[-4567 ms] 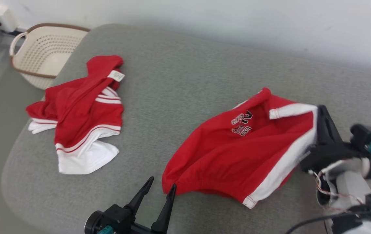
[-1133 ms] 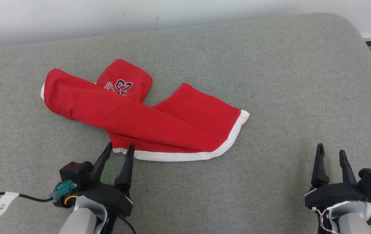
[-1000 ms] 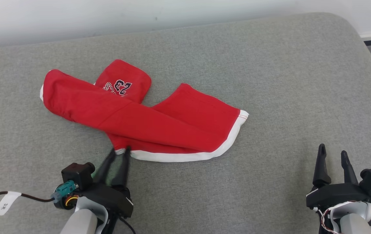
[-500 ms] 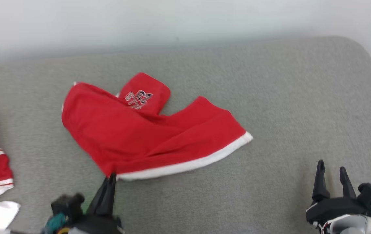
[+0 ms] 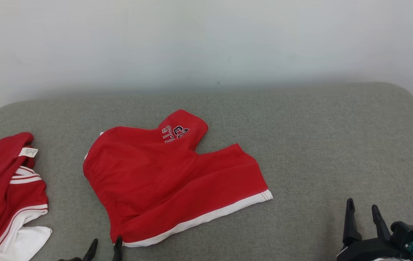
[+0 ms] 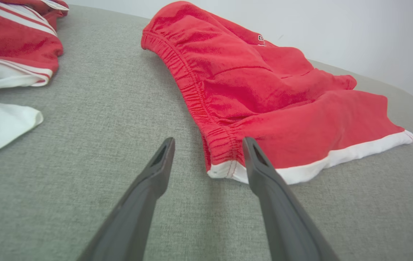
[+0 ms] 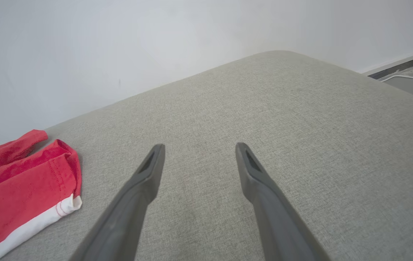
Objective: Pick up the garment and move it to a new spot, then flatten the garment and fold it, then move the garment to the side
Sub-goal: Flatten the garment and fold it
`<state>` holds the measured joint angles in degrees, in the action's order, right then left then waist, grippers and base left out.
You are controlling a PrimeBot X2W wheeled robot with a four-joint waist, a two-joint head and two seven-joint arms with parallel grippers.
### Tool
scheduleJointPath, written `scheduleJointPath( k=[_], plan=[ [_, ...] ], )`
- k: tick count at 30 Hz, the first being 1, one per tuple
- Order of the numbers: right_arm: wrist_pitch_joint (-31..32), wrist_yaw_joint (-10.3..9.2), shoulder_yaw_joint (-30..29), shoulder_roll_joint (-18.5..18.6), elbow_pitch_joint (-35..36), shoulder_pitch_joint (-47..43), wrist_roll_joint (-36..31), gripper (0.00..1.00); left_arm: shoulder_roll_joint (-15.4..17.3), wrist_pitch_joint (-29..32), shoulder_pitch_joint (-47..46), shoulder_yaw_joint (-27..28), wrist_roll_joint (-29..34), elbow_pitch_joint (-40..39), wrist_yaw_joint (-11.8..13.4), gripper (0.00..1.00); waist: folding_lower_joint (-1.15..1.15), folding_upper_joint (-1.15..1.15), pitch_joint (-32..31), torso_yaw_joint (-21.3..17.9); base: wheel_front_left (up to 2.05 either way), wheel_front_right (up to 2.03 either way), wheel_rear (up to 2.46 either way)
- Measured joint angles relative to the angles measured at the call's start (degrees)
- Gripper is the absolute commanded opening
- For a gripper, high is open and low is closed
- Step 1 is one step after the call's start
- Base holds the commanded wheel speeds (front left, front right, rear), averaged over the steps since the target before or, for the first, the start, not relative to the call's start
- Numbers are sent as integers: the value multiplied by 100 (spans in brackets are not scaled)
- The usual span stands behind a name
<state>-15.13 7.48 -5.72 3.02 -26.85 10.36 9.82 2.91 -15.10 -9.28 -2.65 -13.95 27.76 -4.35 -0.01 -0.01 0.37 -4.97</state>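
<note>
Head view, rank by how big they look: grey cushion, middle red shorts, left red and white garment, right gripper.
1. grey cushion
2. red shorts
3. red and white garment, cut off by the frame
4. right gripper, nearest the camera and partly cut off

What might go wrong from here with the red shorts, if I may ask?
The open fingers of the left gripper flank the white-trimmed corner of the shorts; a move may snag it. The shorts lie creased, so folding now may set wrinkles. The second garment lies near on the left; sideways moves might tangle them.
</note>
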Motion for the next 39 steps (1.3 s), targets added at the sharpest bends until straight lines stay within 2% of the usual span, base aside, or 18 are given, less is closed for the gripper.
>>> scheduleJointPath(
  k=[8, 19, 39],
  plan=[
    [0, 0, 203, 14, 326, -208, -445, 100, -2, 0, 290, 156, 435, -405, 300, 100, 0, 0, -121, 102, 0, 0, 0],
    [0, 0, 661, 47, 404, -396, -762, 100, -3, 0, 646, 220, 781, -902, 502, 100, 0, 0, -273, 211, 0, 0, 0],
    [0, 0, 1026, 133, 338, -530, -715, 100, -2, 0, 895, 143, 871, -1110, 593, 100, 0, 1, -402, 304, 0, 0, 0]
  ],
)
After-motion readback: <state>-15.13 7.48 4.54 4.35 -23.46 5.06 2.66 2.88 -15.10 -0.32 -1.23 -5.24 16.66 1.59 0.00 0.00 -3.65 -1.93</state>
